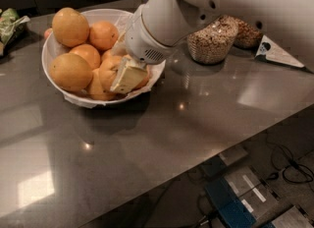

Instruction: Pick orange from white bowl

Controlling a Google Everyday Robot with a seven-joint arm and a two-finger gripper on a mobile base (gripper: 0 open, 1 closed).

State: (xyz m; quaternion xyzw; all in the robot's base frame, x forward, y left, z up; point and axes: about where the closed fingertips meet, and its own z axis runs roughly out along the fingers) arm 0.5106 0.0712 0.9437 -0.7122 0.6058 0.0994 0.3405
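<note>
Orange (104, 74) in white bowl (110, 12), end effector (128, 76) against it, grip state unclear

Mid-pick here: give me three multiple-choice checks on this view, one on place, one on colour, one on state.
1. Where is the pincer?
A) inside the white bowl, at its right side among the oranges
B) over the jar of nuts
C) near the floor
2. The packet at the left edge of the counter is:
A) red
B) green
C) blue
3. The white bowl is:
A) tipped over
B) upside down
C) upright, piled with oranges
Answers: 1 A, the pincer sits low among the fruit; 2 B, its wrapper shows green; 3 C, the rim faces up with oranges heaped inside.
</note>
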